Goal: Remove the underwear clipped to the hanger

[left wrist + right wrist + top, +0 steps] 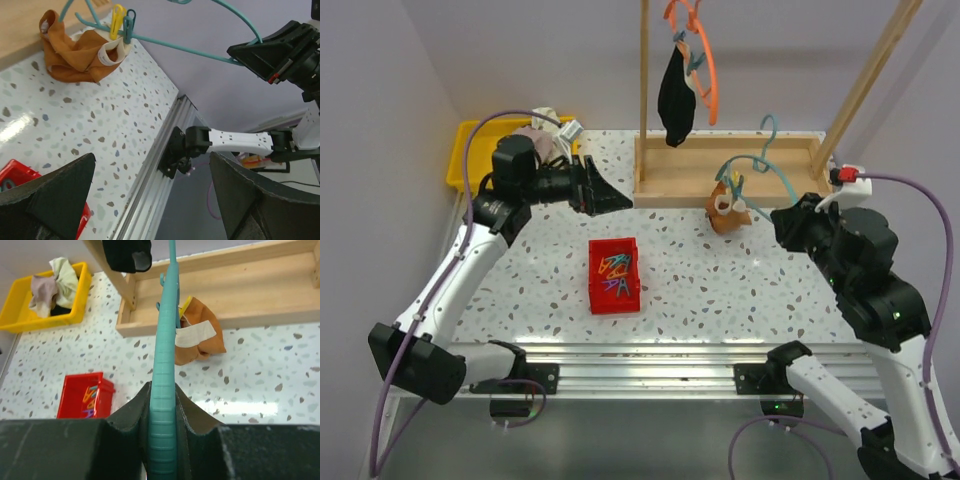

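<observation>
Glossy speckled stone-look tabletop (720, 290), bare matt wooden rack (670, 185), ribbed teal plastic hanger (164, 390), soft rust-brown cloth underwear (202, 345), black cloth underwear (676, 95), shiny red plastic bin (616, 303), yellow plastic tub (458, 160)

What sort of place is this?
Probably a robotics test bench staged for laundry: a left arm and right arm bolted to a speckled table, a wooden rack with black underwear on an orange hanger, a yellow bin of clothes.
</observation>
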